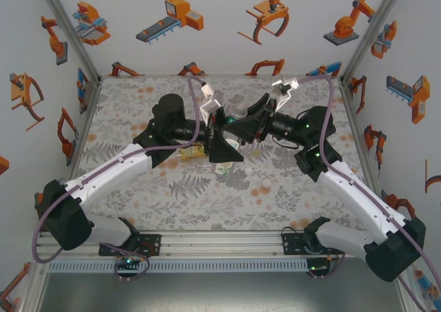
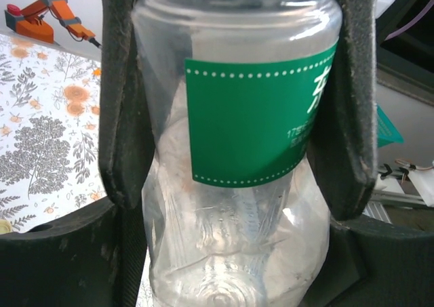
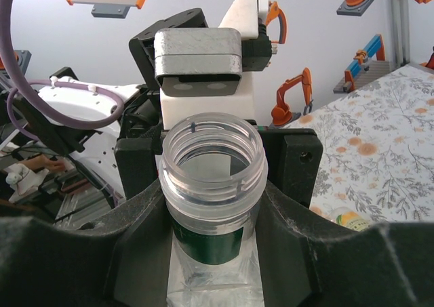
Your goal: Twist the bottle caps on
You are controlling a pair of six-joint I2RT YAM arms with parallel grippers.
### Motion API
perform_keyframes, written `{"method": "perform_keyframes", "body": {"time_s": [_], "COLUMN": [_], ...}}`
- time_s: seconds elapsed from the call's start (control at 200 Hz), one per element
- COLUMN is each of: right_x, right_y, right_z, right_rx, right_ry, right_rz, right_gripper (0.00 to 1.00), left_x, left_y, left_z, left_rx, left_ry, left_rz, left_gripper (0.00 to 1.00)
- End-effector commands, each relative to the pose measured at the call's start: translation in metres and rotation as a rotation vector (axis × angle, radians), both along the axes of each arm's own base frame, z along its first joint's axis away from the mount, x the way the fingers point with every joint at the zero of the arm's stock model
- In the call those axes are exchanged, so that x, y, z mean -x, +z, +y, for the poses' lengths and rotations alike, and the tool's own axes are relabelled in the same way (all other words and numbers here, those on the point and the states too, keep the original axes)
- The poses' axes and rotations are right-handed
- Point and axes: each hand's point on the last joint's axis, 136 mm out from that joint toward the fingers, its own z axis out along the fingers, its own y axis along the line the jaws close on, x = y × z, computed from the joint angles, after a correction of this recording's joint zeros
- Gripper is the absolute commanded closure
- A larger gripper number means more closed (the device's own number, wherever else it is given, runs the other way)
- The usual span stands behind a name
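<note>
The green-labelled bottle (image 2: 251, 131), its mouth uncapped, sits clamped between the fingers of the left claw (image 2: 234, 36). The right claw (image 3: 213, 219) grips its neck, above the floral surface (image 2: 41, 137).

1. The table (image 1: 138, 209) is covered wall to wall by a grey leaf-print mat (image 1: 172, 188) with orange flower blotches.
2. A yellow-labelled bottle (image 1: 193, 151) lies on its side near the middle.
3. A small white cap (image 1: 247, 169) rests to its right, apart from it.
</note>
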Motion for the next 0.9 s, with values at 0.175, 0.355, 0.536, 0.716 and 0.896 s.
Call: {"method": "perform_keyframes", "body": {"time_s": [0.175, 0.355, 0.536, 0.716, 0.896], "right_x": [0.010, 0.008, 0.000, -0.012, -0.028], "right_y": [0.020, 0.017, 0.007, -0.018, -0.055], "right_z": [-0.005, -0.008, -0.016, -0.028, -0.045], "right_rx": [-0.026, 0.012, 0.102, 0.234, 0.343], "right_ry": [-0.004, -0.040, -0.138, -0.245, -0.369], "right_rz": [-0.055, -0.049, -0.040, 0.005, 0.119], "right_gripper": [0.86, 0.48, 0.32, 0.32, 0.32], "left_x": [0.000, -0.007, -0.026, -0.040, -0.049], "left_y": [0.010, 0.005, -0.007, -0.026, -0.048], "left_z": [-0.004, 0.001, 0.013, 0.029, 0.048], "left_rx": [0.010, -0.002, -0.032, -0.121, -0.205], "left_ry": [-0.021, 0.020, 0.121, 0.228, 0.357], "left_rz": [-0.031, -0.037, -0.026, -0.047, -0.055], "left_gripper": [0.49, 0.58, 0.68, 0.74, 0.84]}}
